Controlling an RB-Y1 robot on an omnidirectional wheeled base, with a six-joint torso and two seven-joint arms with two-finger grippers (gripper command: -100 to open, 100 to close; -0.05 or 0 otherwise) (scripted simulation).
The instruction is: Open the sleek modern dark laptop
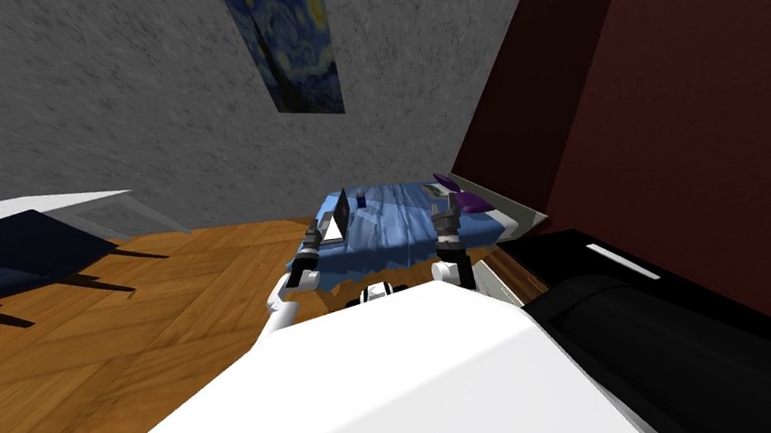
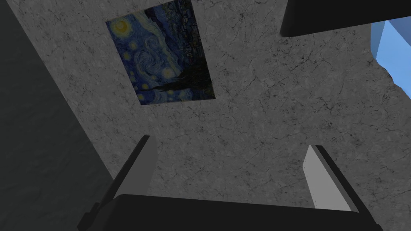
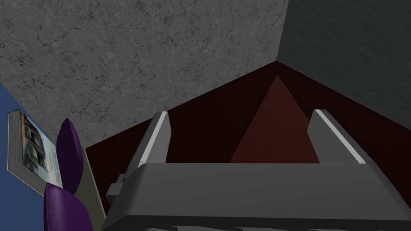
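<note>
Laptop (image 1: 342, 208) sits on the left end of the blue-draped surface (image 1: 394, 225). Its dark lid looks tilted up, with a pale wedge below it, but I can't tell how far it is open. The left gripper (image 1: 313, 229) is just beside it with its fingers spread and nothing between them. The left wrist view confirms that (image 2: 230, 143). It also shows a dark slab (image 2: 341, 16) past the fingertips, probably the lid edge.

Mid-surface there is a small dark blue object (image 1: 361, 200). Further right are a book (image 3: 28, 148) and purple pieces (image 3: 69, 154), well apart from the laptop. The right gripper (image 1: 444, 212) hangs over the right end, also spread and empty (image 3: 241, 113).

Handling guess:
- **Lid:** thin, stiff and smooth, so slippery for blade fingers. The screen side is fragile.
- **Base:** light, so it may slide or lift on the cloth.
- **Grip:** take the lid's free edge mid-span, far from the hinge, and push up rather than pinch.
</note>
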